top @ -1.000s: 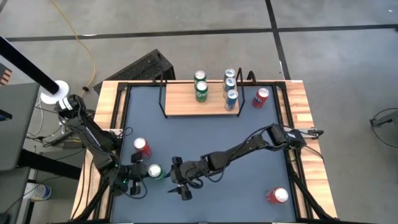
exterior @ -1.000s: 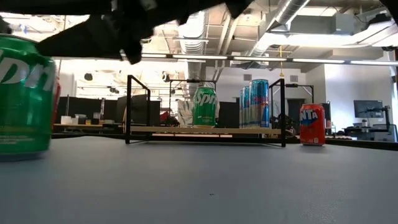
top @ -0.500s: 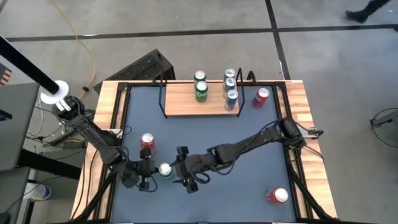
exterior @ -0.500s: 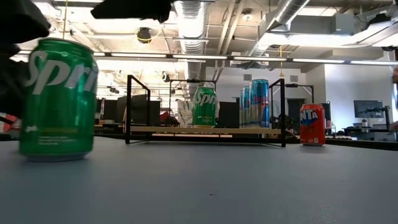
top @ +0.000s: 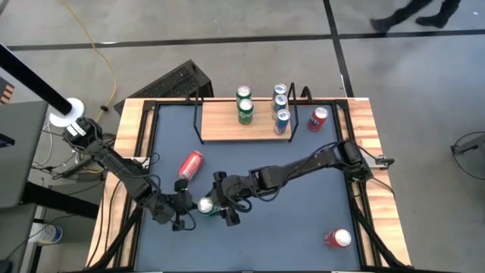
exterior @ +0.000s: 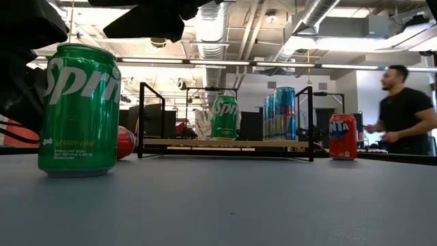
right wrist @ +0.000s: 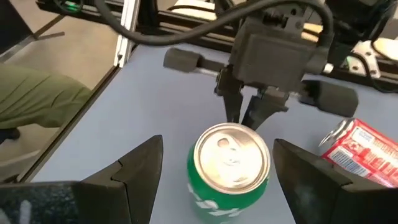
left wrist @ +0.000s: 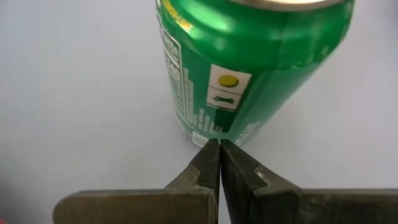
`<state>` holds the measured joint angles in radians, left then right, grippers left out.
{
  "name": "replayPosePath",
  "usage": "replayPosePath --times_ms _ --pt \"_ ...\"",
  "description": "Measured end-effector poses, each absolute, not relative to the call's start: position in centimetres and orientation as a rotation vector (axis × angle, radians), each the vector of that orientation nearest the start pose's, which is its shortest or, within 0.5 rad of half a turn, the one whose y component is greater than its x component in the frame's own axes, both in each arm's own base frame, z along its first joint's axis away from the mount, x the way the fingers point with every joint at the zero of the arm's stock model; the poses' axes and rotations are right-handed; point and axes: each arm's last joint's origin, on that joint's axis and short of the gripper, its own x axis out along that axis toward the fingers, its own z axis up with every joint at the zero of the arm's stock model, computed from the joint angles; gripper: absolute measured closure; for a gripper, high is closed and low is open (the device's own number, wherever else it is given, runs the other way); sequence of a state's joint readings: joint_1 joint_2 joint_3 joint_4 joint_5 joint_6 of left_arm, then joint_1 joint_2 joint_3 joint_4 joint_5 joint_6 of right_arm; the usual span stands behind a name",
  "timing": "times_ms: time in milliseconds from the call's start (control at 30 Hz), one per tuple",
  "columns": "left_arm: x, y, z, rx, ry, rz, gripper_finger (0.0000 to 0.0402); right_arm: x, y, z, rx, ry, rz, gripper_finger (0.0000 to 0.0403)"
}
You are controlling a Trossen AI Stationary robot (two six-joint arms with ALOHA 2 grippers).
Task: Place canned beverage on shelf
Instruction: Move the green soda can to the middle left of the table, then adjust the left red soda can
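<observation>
Fingers of the right gripper (right wrist: 214, 171) stand wide apart, one on either side of the green can (right wrist: 230, 163), which sits upright on the surface (top: 303, 220) between them, not yet squeezed. Just beyond that can, the left gripper (left wrist: 219, 152) has its fingers pressed tight together, tips at the can's base (touching or not, hard to tell). Red can (top: 190, 164) lies tipped nearby. Shelf (top: 227, 127) stands well apart from both.

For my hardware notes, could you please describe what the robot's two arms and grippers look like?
Both arms are dark, slender and jointed, with black cables alongside. The left gripper has two thin black tapering fingers under a boxy grey housing with a crossbar. The right gripper has broad, flat, dark fingers.
</observation>
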<state>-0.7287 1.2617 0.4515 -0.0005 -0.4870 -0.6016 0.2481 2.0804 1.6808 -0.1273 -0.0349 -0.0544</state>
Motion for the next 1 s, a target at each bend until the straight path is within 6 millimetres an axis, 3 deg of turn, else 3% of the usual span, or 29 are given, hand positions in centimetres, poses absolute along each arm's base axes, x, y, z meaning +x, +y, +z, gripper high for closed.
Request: replayPosePath --times_ms 300,600,733,867,1000 --pt "16.8 -13.6 15.4 -0.056 0.730 -0.027 0.0401 46.6 12.0 24.4 -0.107 0.522 0.298 0.0112" --pt "16.0 -12.8 19.1 0.023 0.739 0.023 0.0401 47.0 12.2 24.6 -0.090 0.462 0.337 0.0112" --pt "14.7 -10.9 20.8 0.033 0.639 0.197 0.0401 47.1 12.5 24.1 -0.116 0.456 0.348 0.0112" --pt "13.8 -8.3 22.0 -0.122 0.526 0.431 0.0401 47.1 12.6 24.4 -0.124 0.440 0.341 0.0112" --pt "13.8 -6.0 22.3 -0.234 0.576 0.502 0.0379 47.0 12.8 24.3 -0.124 0.451 0.338 0.0112"
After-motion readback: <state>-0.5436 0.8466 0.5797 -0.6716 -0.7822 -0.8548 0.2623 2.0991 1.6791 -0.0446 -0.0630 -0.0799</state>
